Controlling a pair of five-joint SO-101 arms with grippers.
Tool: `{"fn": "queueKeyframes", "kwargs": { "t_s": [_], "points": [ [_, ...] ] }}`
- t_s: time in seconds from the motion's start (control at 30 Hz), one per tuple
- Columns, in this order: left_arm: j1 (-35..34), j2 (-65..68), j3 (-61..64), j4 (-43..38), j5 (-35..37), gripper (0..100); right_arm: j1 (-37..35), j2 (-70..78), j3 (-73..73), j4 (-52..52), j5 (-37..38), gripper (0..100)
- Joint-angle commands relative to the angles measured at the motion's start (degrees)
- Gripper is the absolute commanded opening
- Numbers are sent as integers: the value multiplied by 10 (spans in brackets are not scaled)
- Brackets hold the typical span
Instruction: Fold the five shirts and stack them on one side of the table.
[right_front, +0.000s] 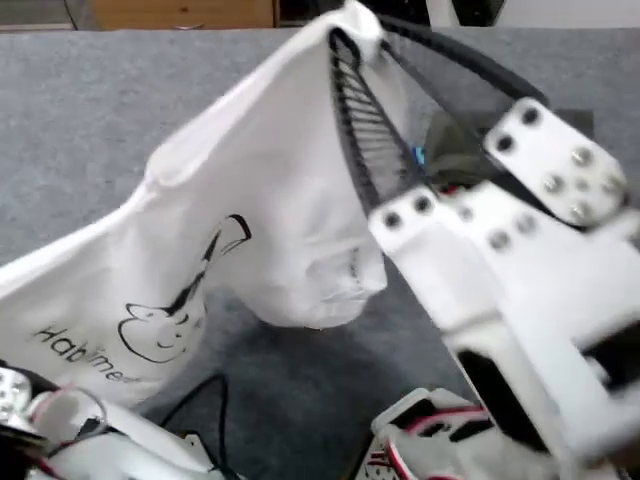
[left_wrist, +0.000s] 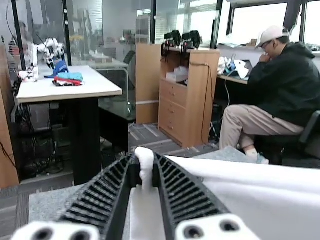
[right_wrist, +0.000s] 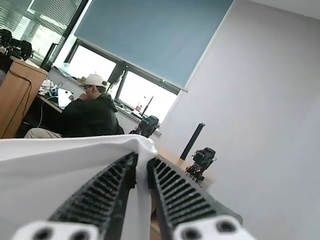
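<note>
Nearest the overhead camera, a white robot arm (right_front: 500, 250) rises from the table's near right side. It ends in a black ribbed claw, which appears to be the right gripper (right_front: 350, 45), raised high above the table. This claw is closed narrowly on a top corner of a white shirt (right_front: 250, 200), and the cloth folds over its tip. The right wrist camera shows the same hold, with the right gripper (right_wrist: 142, 160) pinched on the edge of the shirt (right_wrist: 50, 170).

The shirt hangs in the air like a tent. It slopes down from that peak towards the table's near left side, where part of a second arm (right_front: 70, 425) sits. A black line drawing and some lettering show on its front.

In the left wrist camera, the left gripper (left_wrist: 145, 160) is also closed tight on a small bunch of the shirt (left_wrist: 260, 190), which stretches away from it in a taut sheet.

Below and beyond lies the grey table (right_front: 100, 110).

This shirt looks unfolded and lifted for spreading. It has yet to be laid flat, folded and stacked. How many of the five shirts are finished cannot be judged from here.
</note>
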Motion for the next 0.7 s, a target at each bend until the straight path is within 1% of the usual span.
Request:
{"fn": "queueKeyframes", "kwargs": {
  "t_s": [0.0, 0.23, 0.37, 0.47, 0.63, 0.67],
  "points": [
    [-8, -15, -2, -11, -4, 19, -6, -24, -7, 9, 0, 2],
    [-5, -18, -2, -8, -4, 19, -6, -60, -4, 11, 0, 2],
    [-3, -15, 34, -17, -3, 19, -4, -41, 23, 9, 4, 2],
    [-4, -18, 98, -67, -3, 19, -3, -4, 67, -33, 4, 2],
    [-1, -17, 214, -190, -2, 19, -2, 79, 153, -162, 4, 2],
    [11, -15, 237, -215, 0, 19, -2, 99, 172, -189, 4, 2]
  ]
}}
